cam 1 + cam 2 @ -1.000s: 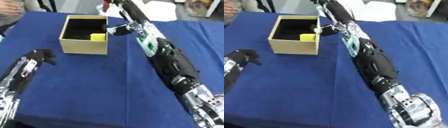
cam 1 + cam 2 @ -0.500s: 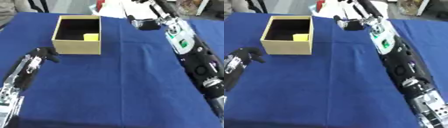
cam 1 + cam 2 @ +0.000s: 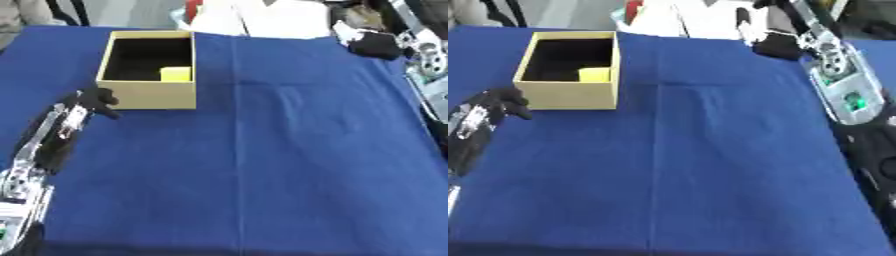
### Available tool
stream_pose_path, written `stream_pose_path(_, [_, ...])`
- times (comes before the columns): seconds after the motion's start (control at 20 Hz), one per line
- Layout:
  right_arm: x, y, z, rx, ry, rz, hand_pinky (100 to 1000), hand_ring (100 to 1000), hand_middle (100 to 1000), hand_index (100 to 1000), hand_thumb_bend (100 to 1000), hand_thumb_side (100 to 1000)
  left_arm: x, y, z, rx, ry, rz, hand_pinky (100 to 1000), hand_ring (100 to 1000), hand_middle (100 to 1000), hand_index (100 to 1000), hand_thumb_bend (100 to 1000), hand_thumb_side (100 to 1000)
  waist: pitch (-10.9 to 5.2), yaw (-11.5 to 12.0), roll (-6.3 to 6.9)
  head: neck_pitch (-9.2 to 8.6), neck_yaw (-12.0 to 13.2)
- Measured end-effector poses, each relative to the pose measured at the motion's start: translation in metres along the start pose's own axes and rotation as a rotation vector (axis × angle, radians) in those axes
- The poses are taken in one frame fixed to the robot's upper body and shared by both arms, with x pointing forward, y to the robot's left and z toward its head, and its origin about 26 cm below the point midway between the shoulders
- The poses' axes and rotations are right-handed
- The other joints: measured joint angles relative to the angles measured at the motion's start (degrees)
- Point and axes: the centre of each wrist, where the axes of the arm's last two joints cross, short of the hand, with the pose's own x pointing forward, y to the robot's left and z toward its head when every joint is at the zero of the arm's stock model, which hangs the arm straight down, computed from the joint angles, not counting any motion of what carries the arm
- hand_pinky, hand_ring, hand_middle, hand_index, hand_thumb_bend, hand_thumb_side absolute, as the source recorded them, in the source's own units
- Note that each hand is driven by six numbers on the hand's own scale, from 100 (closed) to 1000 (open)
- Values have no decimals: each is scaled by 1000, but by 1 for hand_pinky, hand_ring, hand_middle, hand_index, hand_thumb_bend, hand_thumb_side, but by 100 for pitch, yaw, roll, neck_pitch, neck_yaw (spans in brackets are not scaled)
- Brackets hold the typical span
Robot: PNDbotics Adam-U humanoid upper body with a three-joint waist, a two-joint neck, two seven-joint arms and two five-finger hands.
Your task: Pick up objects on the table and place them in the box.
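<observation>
A tan cardboard box point(image 3: 149, 95) sits open on the bench point(image 3: 262, 165), which is covered by a dark blue cloth with a faint fold line running from the far edge toward the viewer just right of the box. Inside the box, against its near wall and toward the right corner, lies a small yellow block point(image 3: 176, 74); it looks squarish, so no long axis can be made out. The rest of the box's interior is dark. The box is rectangular, its longer sides running across the view, its opening facing straight up.

Nothing lies on the cloth between the box and either hand. Beyond the bench's far edge, behind and right of the box, there is a pile of white material point(image 3: 262, 20) with something red point(image 3: 193, 7) beside it; what these are cannot be told.

The left hand point(image 3: 94, 100) hovers above the cloth just beside the box's near-left corner, its black fingers curled in and holding nothing; whether it touches the box wall cannot be told. The right hand point(image 3: 776, 44) is well apart from the box, over the far right of the bench; it shows as a dark shape at the end of its silver forearm, and whether its fingers are open or closed cannot be told.
</observation>
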Motion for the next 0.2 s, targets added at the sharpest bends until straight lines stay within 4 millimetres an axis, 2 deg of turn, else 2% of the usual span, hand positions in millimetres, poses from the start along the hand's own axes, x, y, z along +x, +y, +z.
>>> stream_pose_path(0.2, [-4, -3, 14, -26, 36, -40, 750, 802, 666, 824, 100, 369, -1, 1, 2, 9, 5, -1, 1000, 622, 651, 772, 233, 753, -1, -87, 25, 13, -2])
